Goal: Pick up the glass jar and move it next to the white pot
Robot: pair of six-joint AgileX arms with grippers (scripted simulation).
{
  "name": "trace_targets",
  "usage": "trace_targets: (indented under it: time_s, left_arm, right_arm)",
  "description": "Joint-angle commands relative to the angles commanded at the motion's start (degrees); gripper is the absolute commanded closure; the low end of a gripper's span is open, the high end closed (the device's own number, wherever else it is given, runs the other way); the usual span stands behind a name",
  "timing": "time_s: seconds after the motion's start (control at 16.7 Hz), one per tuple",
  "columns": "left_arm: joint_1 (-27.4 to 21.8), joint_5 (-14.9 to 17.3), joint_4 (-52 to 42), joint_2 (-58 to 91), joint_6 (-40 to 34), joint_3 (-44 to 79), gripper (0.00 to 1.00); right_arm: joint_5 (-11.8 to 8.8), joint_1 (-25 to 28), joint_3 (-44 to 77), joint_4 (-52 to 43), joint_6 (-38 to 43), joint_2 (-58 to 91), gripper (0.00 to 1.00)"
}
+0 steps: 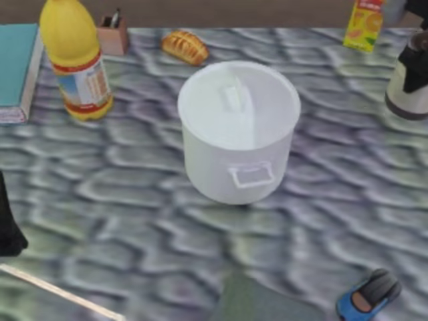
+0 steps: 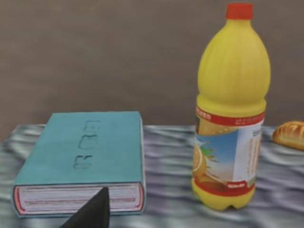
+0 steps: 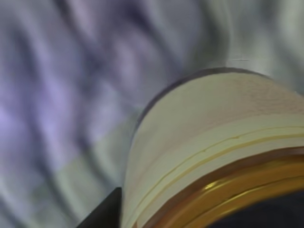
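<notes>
Filling my right wrist view, the glass jar [image 3: 213, 142] shows white label and orange band, at the bench's [image 1: 134, 200] right edge; whether my right end effector [image 1: 418, 63] grips it, I cannot tell.

Top view overhead; right wrist view seemingly hugs the glass jar [image 3: 213, 147].

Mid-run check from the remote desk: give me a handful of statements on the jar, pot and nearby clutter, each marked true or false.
1. The white pot has its lid on. True.
2. The glass jar touches the pot. False: it sits apart, at the table's right edge.
3. The yellow bottle lies on its side. False: it stands upright.
4. A teal book lies beside the bottle. True.
5. The right gripper is at the jar. True.
</notes>
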Motion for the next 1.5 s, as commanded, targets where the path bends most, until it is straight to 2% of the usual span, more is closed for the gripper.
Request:
trace_targets:
  time_s: [0.36,0.6,1.14,1.32,1.5]
  left_arm:
    - [0.0,0.0,0.0,0.0,0.0,0.0,0.00]
    - [0.0,0.0,0.0,0.0,0.0,0.0,0.00]
    - [0.0,0.0,0.0,0.0,0.0,0.0,0.00]
    - [0.0,0.0,0.0,0.0,0.0,0.0,0.00]
    - [0.0,0.0,0.0,0.0,0.0,0.0,0.00]
  right_arm:
    - [-0.1,-0.3,-28.3,7.1,0.6,-17.0,1.00]
    - [0.0,-0.8,-39.8,12.1,1.0,-26.4,1.00]
    - [0.2,-0.4,-42.8,14.2,2.0,-29.7,1.00]
    - [0.7,1.2,-43.0,15.4,7.4,-29.5,1.00]
    - [1.8,3.8,-44.1,17.1,18.2,-28.9,1.00]
